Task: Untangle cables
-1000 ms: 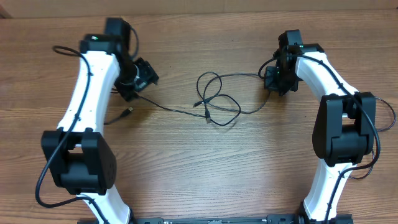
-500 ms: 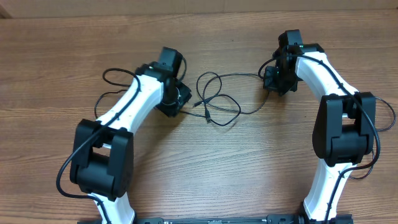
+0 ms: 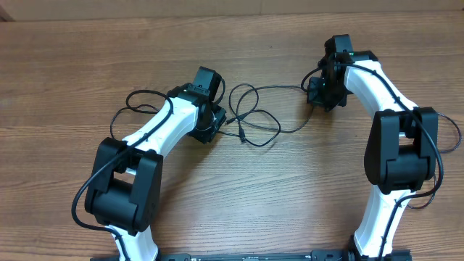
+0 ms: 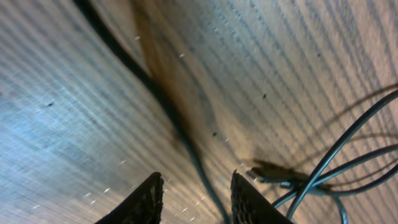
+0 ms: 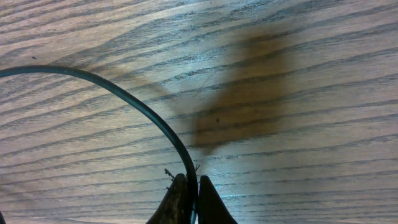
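Observation:
The cables point(image 3: 254, 116) are thin black cords lying in overlapping loops at the middle of the wooden table. My left gripper point(image 3: 215, 122) is low at the left edge of the loops. In the left wrist view its jaws point(image 4: 196, 190) are open, and one cord point(image 4: 168, 112) runs across the wood between them. A small plug point(image 4: 268, 172) lies just right of the jaws where several cords point(image 4: 348, 140) cross. My right gripper point(image 3: 317, 93) is at the right end of the cords. In the right wrist view it point(image 5: 193, 190) is shut on a cord point(image 5: 134, 99) that arcs away to the left.
The table point(image 3: 261, 196) is brown wood. A thicker black arm cable point(image 3: 141, 101) loops beside the left arm, and another one point(image 3: 451, 134) hangs off the right arm. The table's far edge point(image 3: 232, 16) runs along the top.
My left arm has swung right from the far left of the table to the left edge of the cable loops. The right arm and the cord in it have not moved.

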Available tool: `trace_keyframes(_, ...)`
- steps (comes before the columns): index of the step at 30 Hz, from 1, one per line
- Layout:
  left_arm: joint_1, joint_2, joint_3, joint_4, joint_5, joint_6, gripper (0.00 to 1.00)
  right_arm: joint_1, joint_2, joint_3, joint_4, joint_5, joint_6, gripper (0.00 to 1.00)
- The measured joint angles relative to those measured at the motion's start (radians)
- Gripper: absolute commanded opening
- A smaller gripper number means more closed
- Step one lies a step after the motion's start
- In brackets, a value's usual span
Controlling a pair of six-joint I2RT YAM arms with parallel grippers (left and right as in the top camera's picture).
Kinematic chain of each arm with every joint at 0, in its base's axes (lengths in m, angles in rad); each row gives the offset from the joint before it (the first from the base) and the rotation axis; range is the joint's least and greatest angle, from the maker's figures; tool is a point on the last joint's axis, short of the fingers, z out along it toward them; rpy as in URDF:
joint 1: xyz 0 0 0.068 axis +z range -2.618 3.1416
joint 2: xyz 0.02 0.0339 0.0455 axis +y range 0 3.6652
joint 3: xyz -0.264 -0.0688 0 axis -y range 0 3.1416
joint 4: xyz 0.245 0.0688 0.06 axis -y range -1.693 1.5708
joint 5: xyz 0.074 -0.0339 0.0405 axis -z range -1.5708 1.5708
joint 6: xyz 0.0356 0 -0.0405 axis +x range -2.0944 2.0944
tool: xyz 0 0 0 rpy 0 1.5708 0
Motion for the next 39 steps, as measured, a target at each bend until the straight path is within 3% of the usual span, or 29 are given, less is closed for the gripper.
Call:
trace_keyframes(7,0.001,0.063,0.008,0.034,0.007,-0.027,0.29,0.0,0.0,0.0,0.0,0.0,-0.001,0.05)
trace_keyframes(9,0.001,0.065,0.009,0.02,0.009,-0.031,0.2,0.0,0.0,0.0,0.0,0.0,0.0,0.04)
trace_keyframes(11,0.001,0.065,0.009,0.007,0.01,-0.035,0.04,0.0,0.0,0.0,0.0,0.0,0.0,0.04)
trace_keyframes(16,0.003,0.067,0.009,-0.005,0.011,0.011,0.04,0.0,0.0,0.0,0.001,0.0,0.0,0.04)
trace_keyframes(20,0.023,0.067,0.01,-0.016,0.035,0.21,0.04,0.0,0.0,0.0,0.0,0.0,-0.001,0.04)
trace_keyframes(28,0.154,0.045,0.032,-0.264,-0.007,0.526,0.04,0.0,0.0,0.0,0.003,0.0,0.0,0.04)
trace_keyframes(33,0.256,-0.08,0.091,-0.422,-0.15,0.605,0.04,0.0,0.0,0.0,0.002,0.0,0.0,0.04)
trace_keyframes(39,0.389,-0.271,0.163,-0.494,-0.259,0.638,0.04,0.0,0.0,0.0,0.002,0.0,0.0,0.04)
